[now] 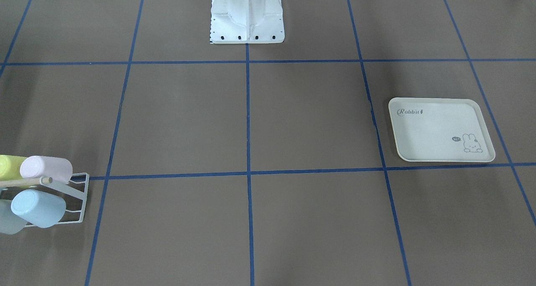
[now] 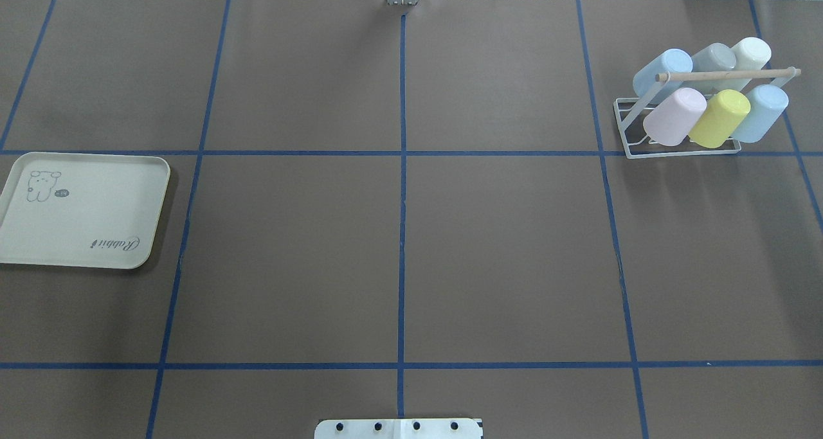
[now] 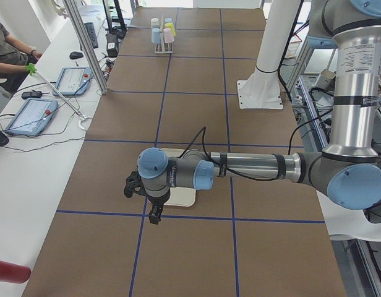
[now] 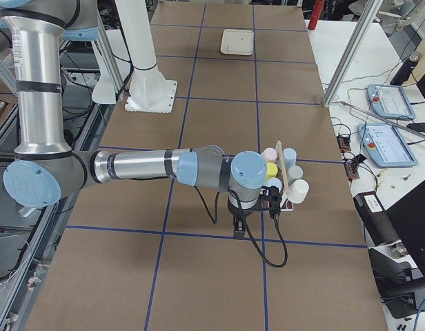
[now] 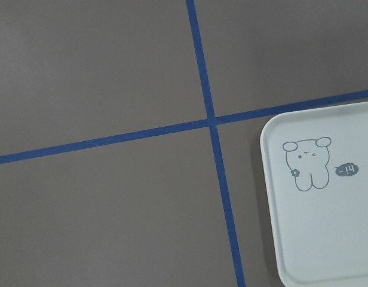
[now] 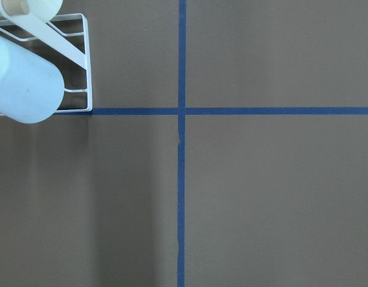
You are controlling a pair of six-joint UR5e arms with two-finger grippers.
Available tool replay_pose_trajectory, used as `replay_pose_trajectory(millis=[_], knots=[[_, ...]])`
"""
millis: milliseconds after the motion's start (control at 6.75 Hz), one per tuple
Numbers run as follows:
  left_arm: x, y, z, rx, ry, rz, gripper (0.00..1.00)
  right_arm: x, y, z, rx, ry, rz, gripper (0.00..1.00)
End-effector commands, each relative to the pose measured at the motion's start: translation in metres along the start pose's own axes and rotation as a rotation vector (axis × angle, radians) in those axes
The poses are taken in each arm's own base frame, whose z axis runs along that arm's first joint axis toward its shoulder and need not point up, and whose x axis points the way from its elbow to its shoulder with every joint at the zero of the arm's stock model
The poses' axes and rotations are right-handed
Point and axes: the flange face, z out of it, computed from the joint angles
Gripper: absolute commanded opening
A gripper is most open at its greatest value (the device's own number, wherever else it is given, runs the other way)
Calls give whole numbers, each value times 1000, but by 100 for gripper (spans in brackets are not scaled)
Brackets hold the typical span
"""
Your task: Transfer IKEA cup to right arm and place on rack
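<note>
The white wire rack (image 2: 675,153) stands at the far right of the table with its wooden rod (image 2: 726,75) on top. Several IKEA cups hang on its prongs, among them a pink cup (image 2: 674,116), a yellow one (image 2: 719,118) and a light blue one (image 2: 760,112). In the exterior right view the right arm (image 4: 136,167) holds my right gripper (image 4: 238,231) pointing down just beside the rack (image 4: 287,205). My left gripper (image 3: 154,218) hangs over the near edge of the cream tray (image 3: 185,198). Both grippers are open, and I see nothing in either.
The rabbit-print tray (image 2: 83,227) lies bare at the table's left. The white robot base (image 1: 247,26) stands at the middle of the robot's side. Blue tape lines cross the brown surface. A person's arm (image 3: 11,67) and tablets show on the side bench.
</note>
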Motion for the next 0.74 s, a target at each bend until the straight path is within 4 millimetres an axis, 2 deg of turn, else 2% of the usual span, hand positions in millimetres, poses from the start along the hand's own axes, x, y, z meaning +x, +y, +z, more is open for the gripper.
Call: replay_pose_trajectory(millis=[0,593], knots=[[1,-1,-1,2,0,-4,100,1,1,0,-2,0,3,100],[6,-2,-1,9,53,-26,100,0,-1,1,-3,0,12,100]])
